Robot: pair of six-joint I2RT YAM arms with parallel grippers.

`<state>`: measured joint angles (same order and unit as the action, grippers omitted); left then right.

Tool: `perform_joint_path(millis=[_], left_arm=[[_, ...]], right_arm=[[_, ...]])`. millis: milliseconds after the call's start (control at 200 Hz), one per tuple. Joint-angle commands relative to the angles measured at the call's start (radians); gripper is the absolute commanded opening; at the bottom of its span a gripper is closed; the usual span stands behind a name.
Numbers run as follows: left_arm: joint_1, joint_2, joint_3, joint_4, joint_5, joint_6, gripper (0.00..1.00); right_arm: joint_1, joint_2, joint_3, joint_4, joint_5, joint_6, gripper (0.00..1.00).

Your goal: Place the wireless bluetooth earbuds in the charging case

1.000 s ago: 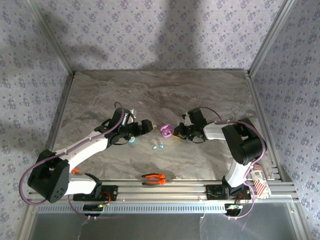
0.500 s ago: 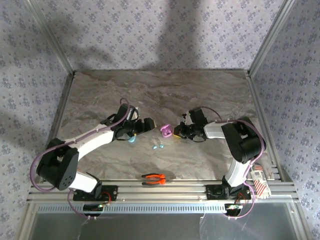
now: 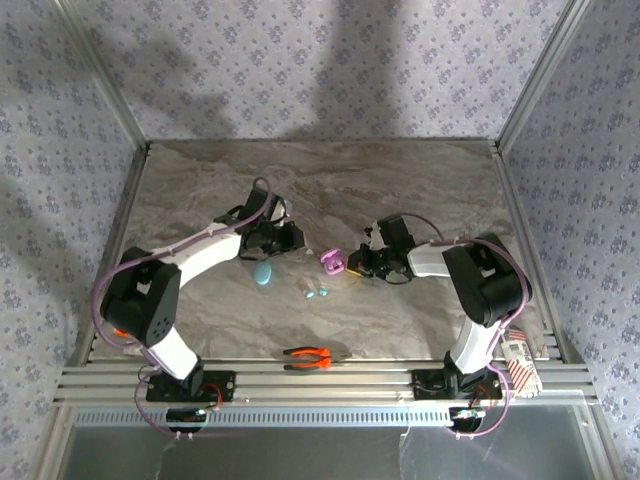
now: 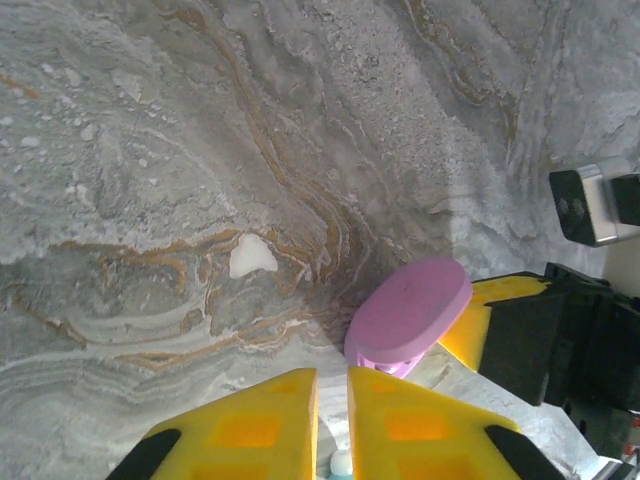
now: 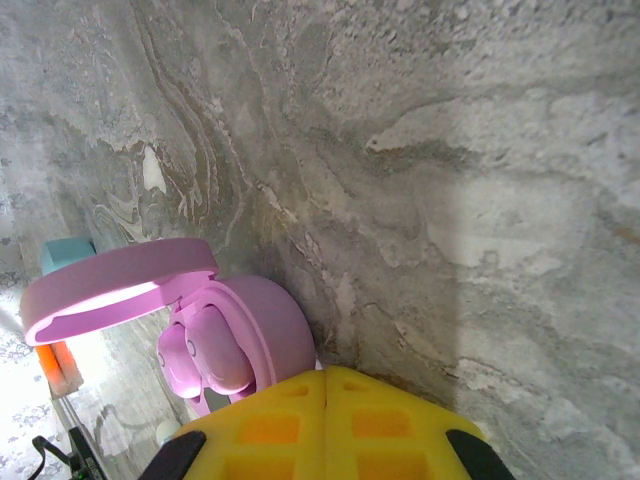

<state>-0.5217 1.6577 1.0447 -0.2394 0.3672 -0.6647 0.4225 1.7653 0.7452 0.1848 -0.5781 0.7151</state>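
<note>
An open pink charging case (image 3: 333, 262) stands mid-table, lid up. Two pinkish earbuds (image 5: 212, 350) sit in its base (image 5: 275, 325). My right gripper (image 3: 356, 264) is shut, its yellow fingertips (image 5: 325, 372) pressed together against the case's right side. Two teal earbuds (image 3: 316, 293) lie loose on the table in front of the case. A teal oval case (image 3: 263, 273) lies to their left. My left gripper (image 3: 296, 242) hovers beyond the teal case and left of the pink one, its jaws (image 4: 331, 372) drawn to a thin slit with nothing gripped. A pale earbud (image 4: 341, 462) shows through that slit.
Orange-handled pliers (image 3: 308, 357) lie near the front rail. The marble table (image 3: 400, 190) is walled by patterned panels on three sides. The two grippers stand close together on either side of the pink case.
My left gripper has moved away from the teal case, swung farther back and right, and closed from wide open to nearly together. The teal case now lies uncovered. The right arm has not moved.
</note>
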Motion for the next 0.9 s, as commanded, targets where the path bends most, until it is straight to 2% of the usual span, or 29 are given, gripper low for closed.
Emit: perform_joint_path(millis=[0,145,370,894], left_arm=[[0.004,0.052,0.053,-0.029,0.044,0.028,0.14],[-0.006,0.126,0.122,-0.031,0.084,0.039,0.10],[-0.057,0.204,0.196,-0.057,0.097,0.054,0.09],[-0.109,0.258,0.213,-0.054,0.102,0.044,0.11]], right_arm=[[0.014,0.024,0.016,-0.010,0.030,-0.003,0.00],[0.015,0.026,0.002,-0.003,0.032,-0.002,0.00],[0.016,0.027,-0.004,0.007,0.034,0.004,0.00],[0.014,0.031,-0.012,0.019,0.029,0.006,0.00]])
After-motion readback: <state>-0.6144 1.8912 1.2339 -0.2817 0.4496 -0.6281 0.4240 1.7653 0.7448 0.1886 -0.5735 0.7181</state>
